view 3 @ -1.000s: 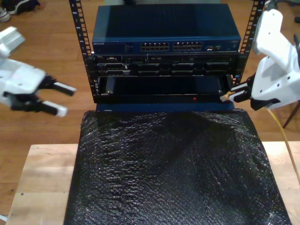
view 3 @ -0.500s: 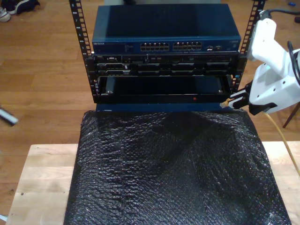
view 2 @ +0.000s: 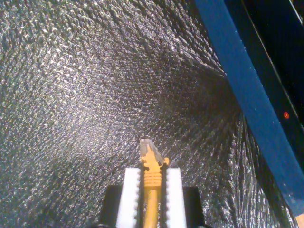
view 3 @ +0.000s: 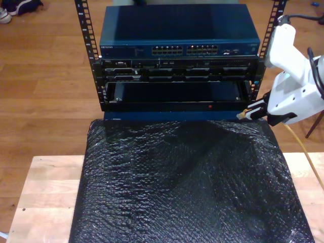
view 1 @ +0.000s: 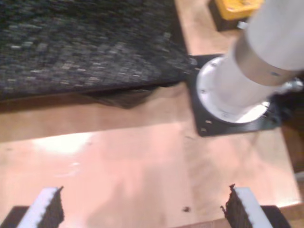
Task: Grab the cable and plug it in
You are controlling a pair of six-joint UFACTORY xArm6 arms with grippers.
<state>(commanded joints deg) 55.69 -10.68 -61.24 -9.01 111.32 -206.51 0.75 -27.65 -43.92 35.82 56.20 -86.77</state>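
Note:
The yellow-orange cable is clamped between the white pads of my second gripper. Its clear plug sticks out past the fingertips, above the black mat. At the exterior view's right, my second gripper holds the plug just in front of the rack's lower right corner. The cable trails down behind it. My first gripper is open over the bare wooden tabletop, its ribbed pads wide apart with nothing between them.
A blue network switch with a row of ports sits atop the black rack. A black bubbly mat covers the wooden table. An arm's white base on a black plate stands near my first gripper.
The arm with the open gripper has left the exterior view on its left side. My second gripper has sunk slightly with the plug, staying by the rack's lower right corner.

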